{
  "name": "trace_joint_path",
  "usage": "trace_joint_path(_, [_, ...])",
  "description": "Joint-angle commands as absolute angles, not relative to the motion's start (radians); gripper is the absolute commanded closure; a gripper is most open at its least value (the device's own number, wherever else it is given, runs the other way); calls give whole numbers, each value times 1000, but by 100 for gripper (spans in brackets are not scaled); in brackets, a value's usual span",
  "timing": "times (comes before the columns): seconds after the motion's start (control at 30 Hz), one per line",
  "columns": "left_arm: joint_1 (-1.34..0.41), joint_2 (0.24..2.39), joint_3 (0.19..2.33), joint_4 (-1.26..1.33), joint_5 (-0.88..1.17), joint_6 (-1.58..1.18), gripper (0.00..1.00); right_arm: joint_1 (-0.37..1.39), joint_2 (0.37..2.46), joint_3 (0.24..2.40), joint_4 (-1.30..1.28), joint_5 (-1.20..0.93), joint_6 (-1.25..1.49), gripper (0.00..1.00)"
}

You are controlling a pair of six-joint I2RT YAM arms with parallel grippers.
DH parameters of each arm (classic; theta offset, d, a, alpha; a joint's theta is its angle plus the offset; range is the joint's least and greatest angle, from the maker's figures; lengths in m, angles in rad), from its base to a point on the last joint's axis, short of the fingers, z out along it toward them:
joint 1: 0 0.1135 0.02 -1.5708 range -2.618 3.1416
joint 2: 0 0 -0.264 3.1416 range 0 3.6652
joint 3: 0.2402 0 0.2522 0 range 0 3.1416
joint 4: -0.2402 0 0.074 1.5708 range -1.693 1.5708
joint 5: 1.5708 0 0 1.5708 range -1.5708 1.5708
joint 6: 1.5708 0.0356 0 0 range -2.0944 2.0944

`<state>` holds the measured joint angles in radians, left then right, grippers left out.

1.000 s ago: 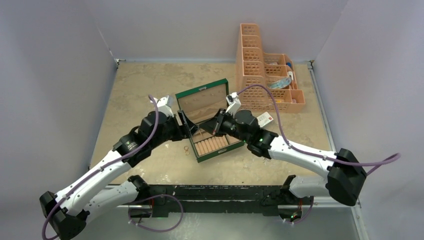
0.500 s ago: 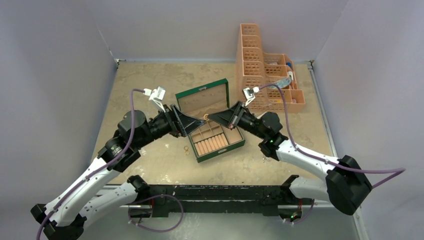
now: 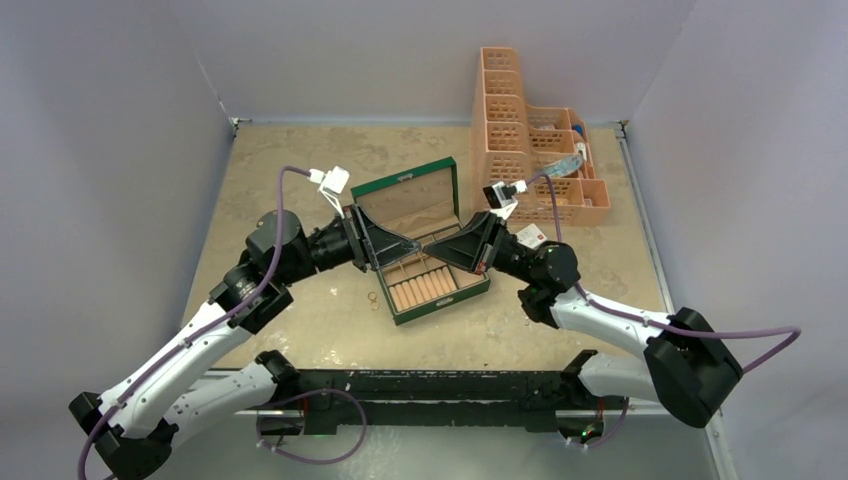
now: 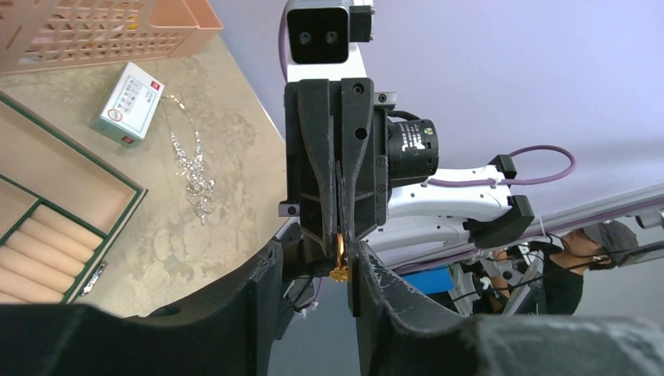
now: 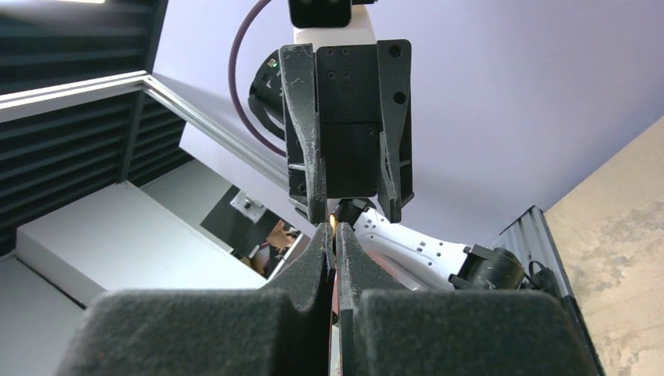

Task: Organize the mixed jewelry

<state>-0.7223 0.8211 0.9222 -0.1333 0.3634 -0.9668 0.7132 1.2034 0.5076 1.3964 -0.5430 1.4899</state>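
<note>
Above the open green jewelry box (image 3: 441,292) my two grippers meet tip to tip. My right gripper (image 3: 430,246) is shut on a small gold ring (image 4: 340,256); only a glint of this ring (image 5: 334,225) shows at its fingertips. My left gripper (image 4: 313,270) is open, its jaws standing on either side of that ring, the ring close to its right finger (image 4: 376,294). Two more gold rings (image 3: 373,299) lie on the table left of the box. A silvery chain (image 4: 193,166) lies on the table beyond the box.
An orange compartment basket (image 3: 530,150) stands at the back right. A small white card box with red print (image 3: 531,237) lies right of the green box, next to the chain. The box lid (image 3: 405,200) stands open toward the back.
Both grippers have lifted from the box and swung to face each other, tips now almost touching. The left jaws have narrowed around the ring that the right gripper holds.
</note>
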Motion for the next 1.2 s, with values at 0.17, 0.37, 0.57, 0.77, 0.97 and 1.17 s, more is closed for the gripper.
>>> trace_joint_path(0.17, [-726,811,940,-50,443,-985,69,714,1171,513,1428,-539,1499,100])
trace_joint_path(0.37, [-726,820,935,-65,456,-968,69,713,1166,514,1397,-521,1492,100])
trace_joint_path(0.57, [-726,827,931,-62,463,-954,81,713,1170,511,1394,-514,1499,100])
trace_joint_path(0.77, [-726,833,933,-77,460,-944,98,713,1175,511,1389,-514,1500,100])
trace_joint_path(0.97, [-726,838,959,-206,368,-926,100,710,1154,512,1307,-495,1481,91])
trace_joint_path(1.17, [-726,885,1057,-481,199,-912,100,695,1065,503,1023,-385,1386,37])
